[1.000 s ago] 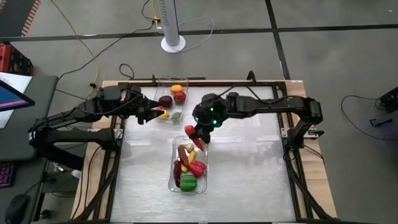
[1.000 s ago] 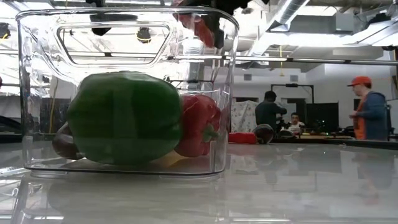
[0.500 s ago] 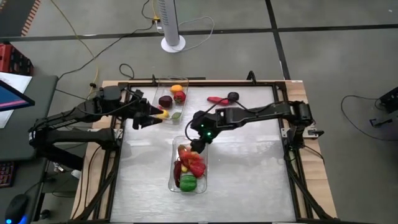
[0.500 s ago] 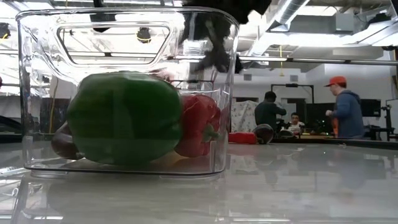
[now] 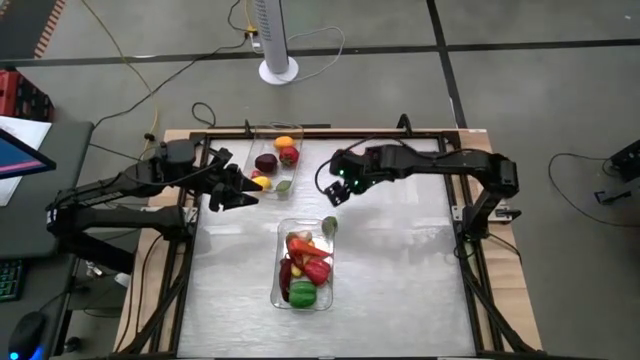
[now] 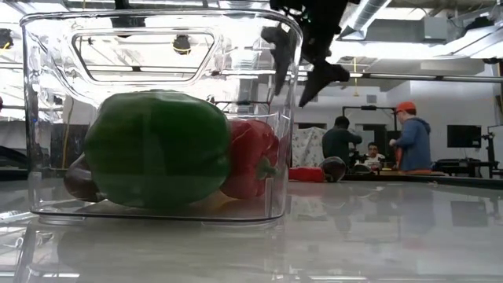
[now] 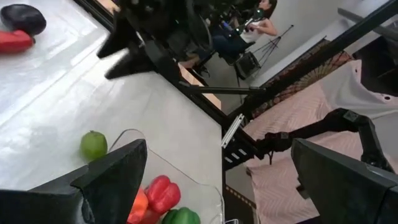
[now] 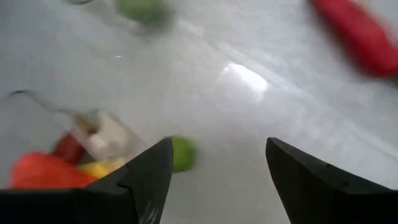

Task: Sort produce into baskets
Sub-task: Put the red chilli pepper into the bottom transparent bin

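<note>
The near basket (image 5: pixel 280 296) holds red peppers (image 5: pixel 312 262), a green pepper (image 6: pixel 157 149) and other produce. The far basket (image 5: pixel 262 135) holds a plum (image 5: pixel 266 162), a tomato, an orange piece and a lemon. A green lime (image 5: pixel 329 226) lies on the table by the near basket's far right corner; it also shows in the right wrist view (image 8: pixel 181 154). My right gripper (image 5: pixel 335 190) is open and empty, above the table beyond the lime. My left gripper (image 5: pixel 222 197) is open and empty, just left of the far basket.
A red pepper (image 7: pixel 12 40) and a dark plum (image 7: pixel 22 17) lie loose on the table near its far edge, under the right arm. A black frame (image 5: pixel 470 250) rims the table. People stand in the room behind (image 6: pixel 409 141).
My right gripper came down over the near basket with a red pepper, let it go there, and has drawn back toward the far edge, now open. The pepper lies in the near basket. My left gripper has moved a little toward the table's near edge.
</note>
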